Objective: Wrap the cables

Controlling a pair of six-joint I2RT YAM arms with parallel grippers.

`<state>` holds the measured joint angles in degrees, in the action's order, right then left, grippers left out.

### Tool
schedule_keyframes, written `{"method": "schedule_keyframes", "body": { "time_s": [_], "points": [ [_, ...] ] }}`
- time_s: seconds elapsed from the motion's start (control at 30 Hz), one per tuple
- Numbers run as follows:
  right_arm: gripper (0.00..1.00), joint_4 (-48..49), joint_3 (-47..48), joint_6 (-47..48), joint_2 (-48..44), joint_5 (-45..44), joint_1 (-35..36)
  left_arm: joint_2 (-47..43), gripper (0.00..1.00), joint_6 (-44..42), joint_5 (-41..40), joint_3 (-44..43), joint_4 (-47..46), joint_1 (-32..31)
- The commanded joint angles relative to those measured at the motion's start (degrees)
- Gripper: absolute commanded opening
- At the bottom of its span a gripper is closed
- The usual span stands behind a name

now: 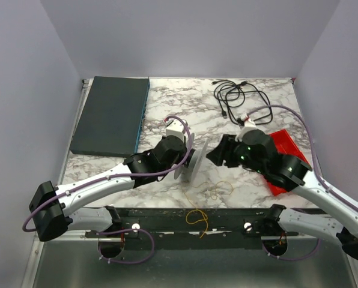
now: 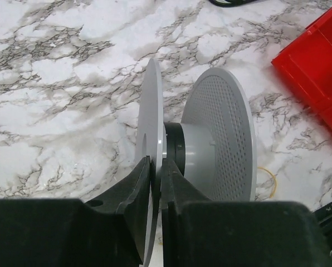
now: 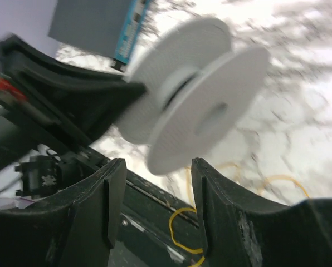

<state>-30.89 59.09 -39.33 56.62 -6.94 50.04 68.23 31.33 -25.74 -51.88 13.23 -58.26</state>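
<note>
Nearest in, the cables (image 1: 197, 218), thin yellow-orange strands, trail in loose loops over the table's front edge and across the black rail (image 1: 161, 221) between the arm bases. Another loop lies on the marble just right of centre. All of it lies apart from the spool.

One step up, the left gripper (image 2: 156, 164) is clamped on the grey spool (image 2: 221, 139). Its two fingers pinch the thin near flange from either side, holding the reel edge-on over the marble table (image 2: 60, 83) with its axis roughly level.

The right gripper (image 3: 155, 167) faces it from the other side, jaws half open, nothing between the pads. The spool's perforated flange sits just beyond those fingertips, but they do not touch.

Behind the right arm lies a red tray (image 1: 285, 143), partly covered by that arm. Far back, a black cord (image 1: 236, 95) with plugs lies coiled on the right. A dark flat box (image 1: 110, 114) with a blue edge sits along the left side.
</note>
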Motion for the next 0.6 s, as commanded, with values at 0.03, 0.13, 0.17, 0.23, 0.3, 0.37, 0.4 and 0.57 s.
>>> {"method": "schedule_keyframes", "body": {
  "time_s": [0.03, 0.13, 0.17, 0.23, 0.3, 0.37, 0.4, 0.57],
  "points": [
    [0.56, -16.3, -12.3, -11.7, -9.6, -7.9, 0.2, 0.1, 0.18, -0.4, 1.7, -3.8, -0.7, -0.4],
    [0.5, -18.3, -18.6, -17.5, -11.2, -9.4, 0.2, 0.7, 0.19, -0.9, 2.0, -4.7, -0.5, -0.4],
    [0.47, -17.6, -20.2, -18.8, -11.1, -9.3, 0.2, 0.9, 0.19, -1.0, 2.2, -4.9, -0.5, -0.4],
    [0.43, -12.9, -23.6, -19.2, -11.1, -6.8, 0.3, 1.2, 0.2, -1.0, 2.4, -5.1, -0.6, -0.4],
    [0.41, -8.7, -26.3, -18.8, -10.4, -4.8, 0.3, 1.3, 0.21, -0.9, 2.7, -5.0, -0.6, -0.4],
    [0.39, -5.4, -28.1, -17.5, -10.1, -3.0, 0.6, 1.3, 0.24, -1.0, 3.0, -5.0, -0.8, -0.4],
    [0.39, -3.8, -28.6, -16.9, -10.4, -2.0, 1.2, 1.2, 0.25, -1.0, 3.2, -5.0, -0.6, -0.4],
    [0.39, -1.2, -29.0, -15.3, -12.1, -1.3, 10.4, 0.0, 0.32, -2.0, 3.8, -5.6, 0.4, -0.3]
  ]
}}
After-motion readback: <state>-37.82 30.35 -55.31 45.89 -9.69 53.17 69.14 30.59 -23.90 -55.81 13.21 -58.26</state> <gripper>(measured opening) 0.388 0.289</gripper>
